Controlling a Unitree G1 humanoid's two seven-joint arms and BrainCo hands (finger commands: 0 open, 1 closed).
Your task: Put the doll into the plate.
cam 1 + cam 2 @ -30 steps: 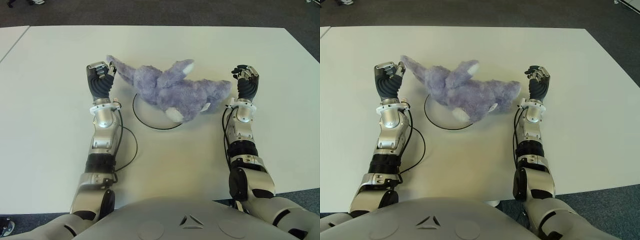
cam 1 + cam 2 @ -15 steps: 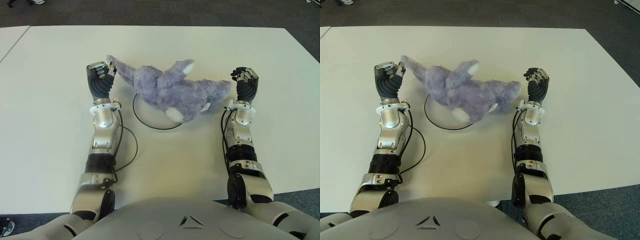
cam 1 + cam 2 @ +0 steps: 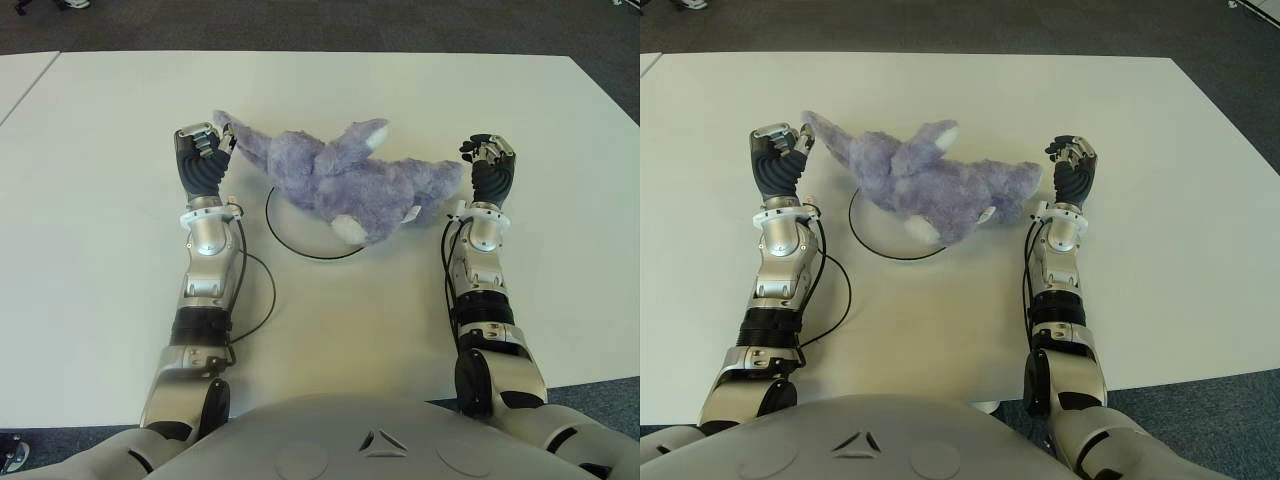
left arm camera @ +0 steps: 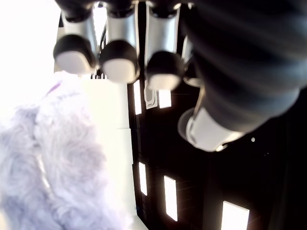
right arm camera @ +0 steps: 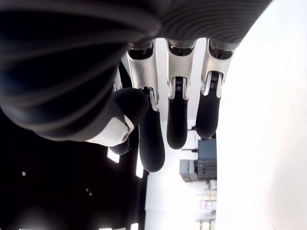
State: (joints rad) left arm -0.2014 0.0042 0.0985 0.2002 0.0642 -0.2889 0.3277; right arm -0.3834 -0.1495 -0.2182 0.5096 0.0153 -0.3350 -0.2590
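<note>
Centrally on a wide white bench (image 3: 330, 320) lies a fluffy lavender-purple plush shark doll (image 3: 340, 180) with white patches on its fin tips. It stretches crosswise, its narrow tail end pointing toward the robot's left and its broad end toward the robot's right. Its middle covers the far part of a plate (image 3: 300, 240), which shows only as a thin dark circular rim against the white surface; the near arc of that rim is bare and visible. The two ends of the doll reach out past the rim on both sides.

The left hand (image 3: 203, 152), silver with black ribbed covering, stands upright at the doll's tail tip. Its fingers (image 4: 114, 60) are curled, tips bent toward the palm. In the left wrist view the purple fur sits close beside the fingertips with a gap between them, so the fingers do not appear to have hold of the doll, though in the eye views the tail tip shows right against the hand.

The right hand (image 3: 490, 160) stands upright just beside the doll's broad end, on the robot's right of it. Its fingers (image 5: 176, 115) are partly curled, hanging loosely forward, and hold nothing; whether it touches the plush cannot be told.

Beyond the bench's far edge runs dark grey carpeted floor (image 3: 300, 25).
</note>
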